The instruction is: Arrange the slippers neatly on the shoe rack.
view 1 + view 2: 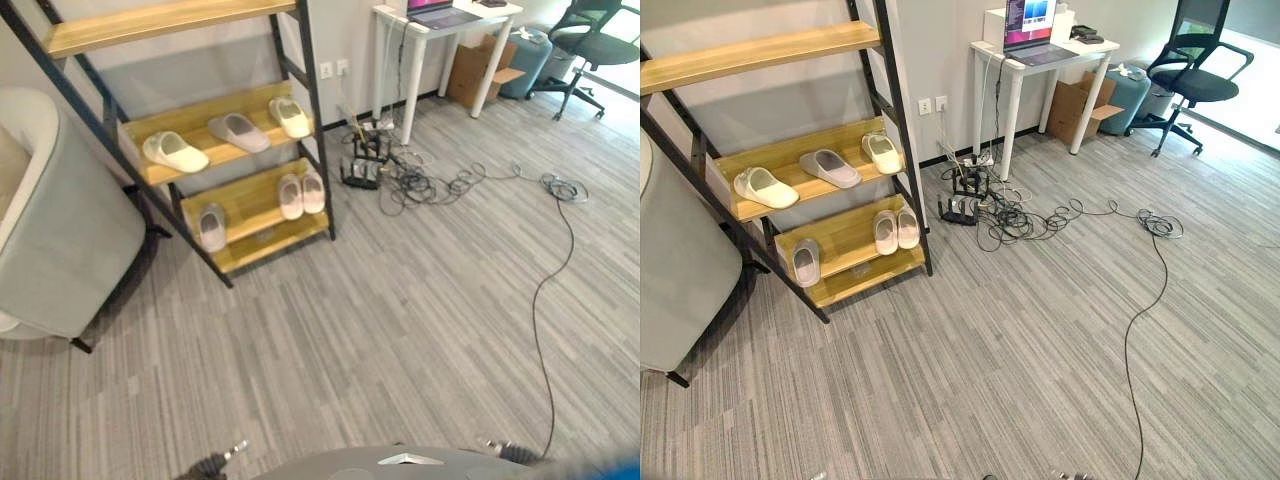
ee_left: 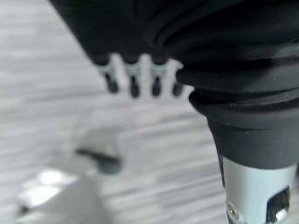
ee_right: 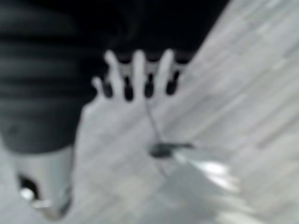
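The ladder-style shoe rack (image 1: 840, 245) has honey-coloured wooden shelves in a black metal frame. On its middle shelf lie a cream foam slipper (image 1: 764, 187), a grey-mauve slipper (image 1: 830, 167) and a pale yellowish slipper (image 1: 881, 153). The lower shelf bears a grey slipper (image 1: 806, 262) and a pale pink pair of slippers (image 1: 896, 230). The carpet floor (image 1: 1020, 340) is grey with fine lighter and darker stripes. The upholstered armchair (image 1: 60, 240) is light grey. The slim desk (image 1: 1040, 70) is white, the office chair (image 1: 1195, 75) black, the cardboard box (image 1: 1075, 110) brown.
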Motion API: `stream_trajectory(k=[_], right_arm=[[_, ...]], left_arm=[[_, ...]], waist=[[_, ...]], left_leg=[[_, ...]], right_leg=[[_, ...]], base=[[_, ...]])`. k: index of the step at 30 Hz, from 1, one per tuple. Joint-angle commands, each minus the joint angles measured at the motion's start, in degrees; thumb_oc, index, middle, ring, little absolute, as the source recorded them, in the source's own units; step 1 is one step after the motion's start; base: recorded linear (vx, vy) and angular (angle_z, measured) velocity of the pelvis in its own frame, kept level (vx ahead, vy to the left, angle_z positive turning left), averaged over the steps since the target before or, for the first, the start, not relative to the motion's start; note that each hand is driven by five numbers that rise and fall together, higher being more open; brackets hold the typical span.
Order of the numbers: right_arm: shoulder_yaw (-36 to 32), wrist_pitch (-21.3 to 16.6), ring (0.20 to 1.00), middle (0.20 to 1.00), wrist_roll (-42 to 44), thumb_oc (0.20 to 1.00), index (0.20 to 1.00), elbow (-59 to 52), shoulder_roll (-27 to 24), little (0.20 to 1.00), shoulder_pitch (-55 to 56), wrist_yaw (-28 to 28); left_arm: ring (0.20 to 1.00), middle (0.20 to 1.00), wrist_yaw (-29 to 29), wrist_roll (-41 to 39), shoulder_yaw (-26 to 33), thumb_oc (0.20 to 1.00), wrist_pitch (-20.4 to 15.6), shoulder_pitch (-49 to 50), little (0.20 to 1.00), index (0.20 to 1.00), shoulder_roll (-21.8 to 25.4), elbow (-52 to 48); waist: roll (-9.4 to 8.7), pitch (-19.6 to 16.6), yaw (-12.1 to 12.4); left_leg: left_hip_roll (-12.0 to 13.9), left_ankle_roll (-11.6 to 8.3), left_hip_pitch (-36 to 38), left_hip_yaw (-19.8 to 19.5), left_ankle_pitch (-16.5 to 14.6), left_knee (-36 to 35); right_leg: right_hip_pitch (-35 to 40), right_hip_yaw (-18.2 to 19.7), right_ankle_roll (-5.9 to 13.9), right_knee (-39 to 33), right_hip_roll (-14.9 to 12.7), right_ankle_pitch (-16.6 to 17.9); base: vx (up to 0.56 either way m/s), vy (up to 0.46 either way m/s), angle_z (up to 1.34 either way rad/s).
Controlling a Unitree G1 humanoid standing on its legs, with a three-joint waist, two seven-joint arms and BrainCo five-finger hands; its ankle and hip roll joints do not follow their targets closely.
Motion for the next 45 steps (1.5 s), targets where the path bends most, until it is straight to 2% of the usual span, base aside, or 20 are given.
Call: stream_trajectory(k=[1,12,15,16,17,19,20,23,27,28,29,30,32,33,34,36,37,38,41,45], right_arm=[[1.6,0.2,1.000,1.000,-1.0,1.000,1.000,3.8,-0.1,1.000,1.4,0.2],[4.3,-0.2,1.000,1.000,-3.4,1.000,1.000,1.0,-0.6,1.000,0.0,-1.0],[5.2,-0.2,1.000,1.000,-4.2,1.000,1.000,0.6,-1.0,1.000,-1.3,-1.4],[5.7,0.1,1.000,1.000,-5.2,1.000,1.000,0.7,-1.6,1.000,-1.6,-1.6],[5.7,0.1,1.000,1.000,-5.2,1.000,1.000,0.7,-1.6,1.000,-1.6,-1.6],[7.1,0.6,1.000,1.000,-7.2,1.000,1.000,1.1,-2.0,1.000,-2.4,-1.9],[7.1,0.6,1.000,1.000,-7.2,1.000,1.000,1.1,-2.0,1.000,-2.4,-1.9],[12.0,0.5,1.000,1.000,-12.2,1.000,1.000,-0.9,-0.3,1.000,-5.1,-1.3],[14.1,0.4,1.000,1.000,-14.5,1.000,1.000,-2.6,2.5,1.000,-6.8,-1.1],[14.1,0.4,1.000,1.000,-14.5,1.000,1.000,-2.6,2.6,1.000,-6.8,-1.1],[14.4,0.4,1.000,1.000,-14.8,1.000,1.000,-3.8,3.1,1.000,-7.3,-1.1],[14.4,0.4,1.000,1.000,-14.8,1.000,1.000,-3.8,3.1,1.000,-7.3,-1.1],[15.6,0.4,1.000,1.000,-15.2,1.000,1.000,-5.7,3.7,1.000,-8.1,-1.0],[15.6,0.4,1.000,1.000,-15.1,1.000,1.000,-5.7,3.7,1.000,-8.1,-1.0],[15.2,0.1,1.000,1.000,-14.6,1.000,1.000,-6.3,3.5,1.000,-8.3,-1.5],[15.2,0.1,1.000,1.000,-14.6,1.000,1.000,-6.3,3.5,1.000,-8.4,-1.5],[15.5,-0.1,1.000,1.000,-14.3,1.000,1.000,-6.6,3.7,1.000,-7.6,-1.6],[15.7,-0.1,1.000,1.000,-14.4,1.000,1.000,-6.6,3.6,1.000,-7.4,-1.8],[16.1,0.0,1.000,1.000,-15.2,1.000,1.000,-6.4,3.6,1.000,-6.8,-2.0],[16.8,0.2,1.000,1.000,-16.9,1.000,1.000,-6.0,3.3,1.000,-6.1,-1.9]], left_arm=[[1.000,1.000,-0.9,2.1,0.4,1.000,-0.1,-2.4,1.000,1.000,-0.2,4.3],[1.000,1.000,0.2,0.1,-3.9,1.000,-0.6,-5.5,1.000,1.000,-1.6,0.4],[1.000,1.000,0.9,-0.4,-5.1,1.000,-1.0,-7.3,1.000,1.000,-1.3,-0.6],[1.000,1.000,1.4,-0.2,-6.6,1.000,-1.1,-8.7,1.000,1.000,-1.7,-1.6],[1.000,1.000,1.4,-0.2,-6.6,1.000,-1.1,-8.7,1.000,1.000,-1.7,-1.6],[1.000,1.000,1.8,0.4,-6.7,1.000,-0.9,-9.8,1.000,1.000,-1.7,-1.7],[1.000,1.000,1.8,0.4,-6.7,1.000,-0.9,-9.8,1.000,1.000,-1.7,-1.7],[1.000,1.000,1.1,2.1,-3.6,1.000,0.0,-7.2,1.000,1.000,-0.9,0.3],[1.000,1.000,1.2,5.8,-0.6,1.000,1.0,-5.7,1.000,1.000,2.1,3.2],[1.000,1.000,1.2,5.8,-0.6,1.000,1.0,-5.7,1.000,1.000,2.1,3.2],[1.000,1.000,1.4,5.8,0.4,1.000,1.2,-5.5,1.000,1.000,3.1,3.4],[1.000,1.000,1.4,5.8,0.4,1.000,1.2,-5.5,1.000,1.000,3.1,3.4],[1.000,1.000,1.9,5.5,0.0,1.000,1.1,-6.5,1.000,1.000,3.9,2.2],[1.000,1.000,1.9,5.5,0.0,1.000,1.2,-6.5,1.000,1.000,3.9,2.2],[1.000,1.000,2.4,5.2,-1.0,1.000,0.7,-7.7,1.000,1.000,4.4,1.3],[1.000,1.000,2.4,5.2,-1.0,1.000,0.7,-7.8,1.000,1.000,4.4,1.3],[1.000,1.000,3.1,4.2,-2.7,1.000,-0.2,-9.1,1.000,1.000,3.7,-0.6],[1.000,1.000,3.4,4.1,-3.5,1.000,-0.6,-9.4,1.000,1.000,3.2,-1.3],[1.000,1.000,4.4,4.5,-5.4,1.000,-1.7,-10.6,1.000,1.000,2.3,-3.0],[1.000,1.000,5.0,5.9,-6.1,1.000,-1.8,-11.1,1.000,1.000,2.0,-2.8]], waist=[[-2.42,-3.1,0.2],[-1.78,0.4,0.0],[-2.35,2.8,0.4],[-3.05,4.7,1.1],[-3.00,4.6,1.0],[-3.74,4.8,1.7],[-3.73,4.8,1.7],[-5.18,3.0,7.6],[-9.71,1.7,10.6],[-9.73,1.7,10.6],[-11.10,1.6,10.2],[-11.10,1.6,10.2],[-10.09,2.5,9.3],[-10.14,2.6,9.3],[-8.71,2.8,7.8],[-8.70,2.7,7.7],[-7.41,3.2,5.2],[-7.20,3.6,4.2],[-7.64,3.9,1.9],[-7.79,4.1,1.0]], left_leg=[[1.6,-2.87,-2.5,-0.1,6.2,-2.0],[2.9,-3.27,-3.2,-1.1,7.0,-2.0],[3.1,-3.59,-8.4,-1.4,5.1,5.7],[2.1,-3.94,-14.2,0.5,4.4,14.3],[2.1,-3.93,-14.6,0.3,4.2,14.6],[4.2,-2.84,-21.3,9.7,5.0,19.5],[4.2,-2.84,-21.3,9.7,5.0,19.5],[1.5,-2.67,-22.7,12.4,9.4,9.5],[-1.5,0.69,-21.8,10.9,7.3,11.5],[-1.5,0.70,-21.8,11.0,7.2,11.5],[-3.1,2.57,-20.0,11.1,4.8,11.8],[-3.1,2.57,-20.0,11.1,4.8,11.8],[-3.0,4.15,-16.4,9.6,2.3,11.8],[-3.1,4.18,-16.4,9.6,2.3,11.8],[-3.0,4.70,-12.1,7.2,0.8,10.3],[-3.0,4.69,-12.2,7.1,0.9,10.2],[-3.4,4.20,-7.9,4.2,-0.9,8.8],[-3.6,3.87,-6.5,3.0,-1.5,8.4],[-4.3,3.02,-3.9,-1.0,-2.8,7.3],[-4.1,2.25,-2.0,-3.6,-3.9,6.7]], right_leg=[[2.4,0.1,5.53,0.7,-2.0,-1.0],[0.6,-0.3,4.27,4.8,-1.7,-2.7],[-2.2,-1.2,3.16,9.6,-2.1,-4.8],[-2.1,-3.7,2.42,11.2,-3.2,-6.2],[-2.2,-3.9,2.42,11.3,-3.1,-6.3],[-0.1,-7.6,2.18,10.1,-3.9,-8.2],[-0.1,-7.6,2.18,10.1,-3.9,-8.2],[6.4,-9.2,3.49,7.0,-2.3,-9.1],[7.4,-9.3,6.62,11.5,-4.9,-7.0],[7.4,-9.2,6.63,11.5,-4.9,-7.0],[5.0,-8.8,10.11,19.3,-7.7,0.5],[5.0,-8.8,10.11,19.3,-7.7,0.5],[0.4,-8.5,10.45,31.0,-10.4,6.1],[0.3,-8.5,10.48,31.2,-10.5,6.1],[-4.1,-8.3,8.42,34.8,-11.5,4.6],[-4.1,-8.4,8.39,34.8,-11.5,4.5],[-8.2,-7.0,6.26,28.9,-11.2,0.5],[-8.3,-6.3,6.21,26.1,-10.9,0.3],[-11.2,0.1,7.52,14.9,-9.2,3.1],[-12.2,1.3,8.53,9.6,-9.3,6.2]], base=[[0.00,0.000,0.00],[0.02,-0.039,0.00],[-0.07,-0.077,0.16],[-0.01,-0.073,0.34],[0.01,-0.100,0.69],[0.13,-0.057,0.98],[0.21,-0.029,0.87],[0.53,0.098,0.71],[0.45,0.150,-0.02],[0.34,0.208,0.08],[0.22,0.139,0.12],[0.33,0.201,0.27],[0.27,0.144,0.35],[0.43,0.151,0.28],[0.26,0.069,0.37],[0.30,0.031,0.33],[0.44,-0.032,0.29],[0.54,-0.075,0.64],[0.26,-0.122,0.75],[0.19,-0.151,0.95]])
